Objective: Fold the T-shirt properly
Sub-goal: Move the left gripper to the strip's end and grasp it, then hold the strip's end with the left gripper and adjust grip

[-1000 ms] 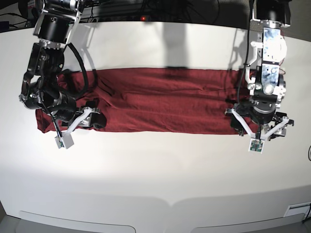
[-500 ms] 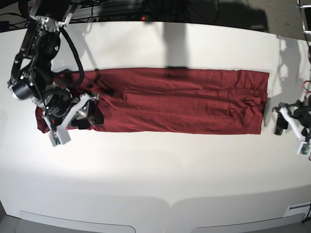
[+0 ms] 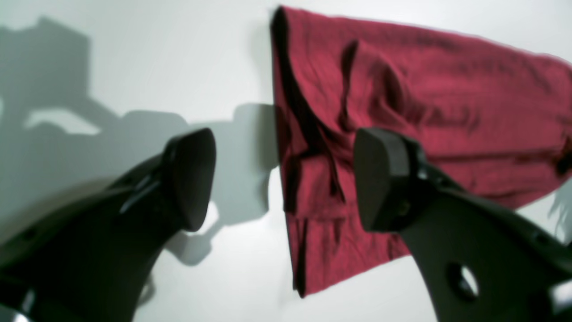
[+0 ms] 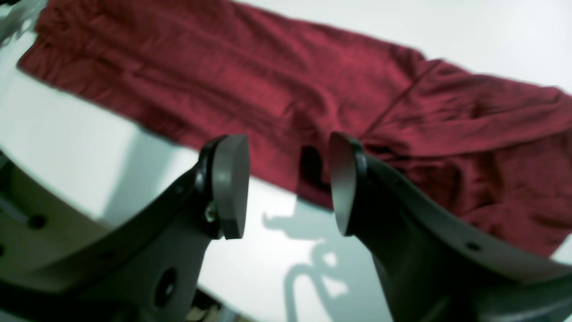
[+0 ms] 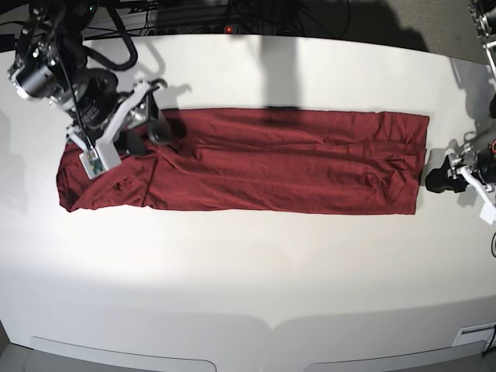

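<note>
Across the white worktop lies the T-shirt, a long flat maroon band, with both hands now lifted clear, left hand spread wide past its end, right hand parted and empty above the far edge, suggesting regrasping for the crosswise fold.

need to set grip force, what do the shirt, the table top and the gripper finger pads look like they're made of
T-shirt: thin maroon knit, probably jersey; matte, with soft wrinkles and limp folds.
Table: smooth white hard surface, maybe laminate; it takes crisp shadows and a mild sheen.
Finger pads: dark, matte, likely rubber or plastic; blur leaves it open.
</note>
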### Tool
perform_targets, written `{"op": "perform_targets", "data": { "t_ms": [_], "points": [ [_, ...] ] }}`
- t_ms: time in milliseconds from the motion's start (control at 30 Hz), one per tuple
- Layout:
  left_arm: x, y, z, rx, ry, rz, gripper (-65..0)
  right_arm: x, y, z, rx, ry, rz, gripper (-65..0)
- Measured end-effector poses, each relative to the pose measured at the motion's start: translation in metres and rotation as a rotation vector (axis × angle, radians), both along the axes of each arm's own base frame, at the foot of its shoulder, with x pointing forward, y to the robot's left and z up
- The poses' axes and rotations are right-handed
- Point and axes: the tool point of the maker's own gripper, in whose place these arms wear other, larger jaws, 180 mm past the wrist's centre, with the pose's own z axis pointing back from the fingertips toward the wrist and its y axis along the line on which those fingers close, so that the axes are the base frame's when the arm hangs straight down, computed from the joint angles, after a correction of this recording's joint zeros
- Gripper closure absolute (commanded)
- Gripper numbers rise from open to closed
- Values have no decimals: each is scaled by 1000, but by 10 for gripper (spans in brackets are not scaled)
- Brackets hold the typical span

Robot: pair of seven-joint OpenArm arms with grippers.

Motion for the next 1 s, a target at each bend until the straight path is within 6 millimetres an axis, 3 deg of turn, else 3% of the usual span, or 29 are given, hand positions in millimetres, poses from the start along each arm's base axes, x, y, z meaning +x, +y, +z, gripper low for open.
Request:
{"op": "perform_targets", "data": {
  "t_ms": [100, 233, 567, 833, 1000],
  "points": [
    [2, 1, -7, -37, 31, 23, -455, -13, 4, -2, 2, 21, 13, -295],
    [-13, -10, -23, -56, 125, -8, -455, -24, 6, -3, -4, 37, 19, -295],
    [-24, -33, -36, -136, 103, 4, -455, -24, 10, 10, -19, -5, 35, -295],
    [-34, -52, -29, -273, 123, -14, -455, -24, 10, 10, -19, -5, 35, -295],
    [-27, -51, -26, -282, 86, 12, -455, -24, 10, 10, -19, -5, 35, -295]
  ]
}}
